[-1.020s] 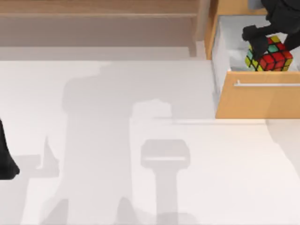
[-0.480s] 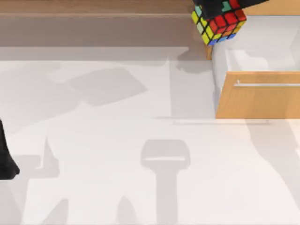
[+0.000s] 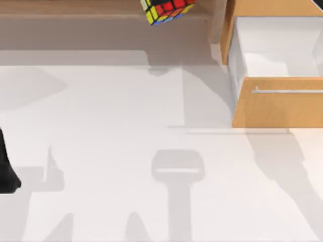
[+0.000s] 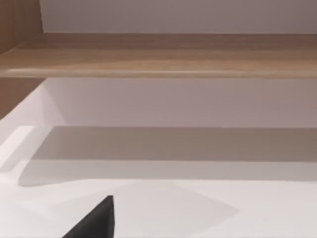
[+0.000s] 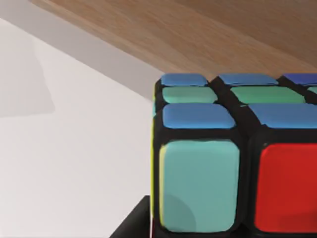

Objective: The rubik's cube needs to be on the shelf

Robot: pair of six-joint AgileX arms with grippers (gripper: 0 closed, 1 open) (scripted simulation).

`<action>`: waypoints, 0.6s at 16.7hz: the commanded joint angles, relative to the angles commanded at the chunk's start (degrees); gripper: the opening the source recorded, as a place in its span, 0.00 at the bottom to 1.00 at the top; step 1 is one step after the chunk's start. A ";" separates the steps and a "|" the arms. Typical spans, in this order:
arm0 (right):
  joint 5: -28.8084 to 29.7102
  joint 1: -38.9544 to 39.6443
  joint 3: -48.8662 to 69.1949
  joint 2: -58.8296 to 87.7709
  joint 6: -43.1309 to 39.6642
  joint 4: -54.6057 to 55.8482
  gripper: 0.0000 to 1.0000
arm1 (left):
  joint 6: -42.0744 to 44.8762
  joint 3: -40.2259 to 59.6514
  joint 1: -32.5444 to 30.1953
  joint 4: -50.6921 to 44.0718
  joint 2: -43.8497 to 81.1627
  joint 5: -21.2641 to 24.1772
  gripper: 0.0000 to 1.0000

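One rubik's cube (image 3: 165,10) hangs tilted at the counter's far edge, over the single shelf (image 3: 75,9) board, apparently carried there for setting down. The right claw is clamped on it, judging from the wrist view. One open drawer (image 3: 277,103) sits right. The left claw (image 3: 7,174) is parked near left, state unclear.

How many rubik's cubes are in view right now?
1. The rubik's cube is at the top view's upper edge, over the shelf, partly cut off there; the open drawer looks empty.
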 joint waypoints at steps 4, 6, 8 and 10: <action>1.14 1.06 0.97 0.36 2.12 7.70 0.00 | 0.00 0.00 0.00 0.00 0.00 0.00 1.00; 1.58 2.18 0.49 0.61 3.04 11.55 0.00 | 0.00 0.00 0.00 0.00 0.00 0.00 1.00; 2.12 3.71 -1.07 1.06 3.85 15.64 0.00 | 0.00 0.00 0.00 0.00 0.00 0.00 1.00; 3.15 5.55 -3.26 1.70 4.33 19.15 0.00 | 0.00 0.00 0.00 0.00 0.00 0.00 1.00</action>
